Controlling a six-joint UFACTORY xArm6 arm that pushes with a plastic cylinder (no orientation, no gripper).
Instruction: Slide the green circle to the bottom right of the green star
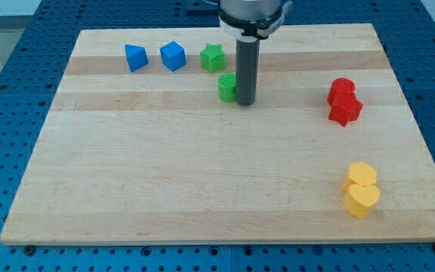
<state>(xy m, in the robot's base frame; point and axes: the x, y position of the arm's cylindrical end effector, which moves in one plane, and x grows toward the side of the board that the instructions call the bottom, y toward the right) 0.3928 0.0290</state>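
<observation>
tip: my tip – bare rod, clamps nothing, touching green circle's right side
green circle: just below-right of green star
board: wooden board – both near top

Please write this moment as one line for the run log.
tip: touching green circle, on its right | green circle: below green star, slightly right | blue, red, yellow blocks: apart | step: not finished

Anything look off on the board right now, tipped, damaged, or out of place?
Nothing stands out. All blocks sit flat on the wooden board. My tip is against the right side of the green circle, just below-right of the green star. Blue, red and yellow pairs look undisturbed.
</observation>
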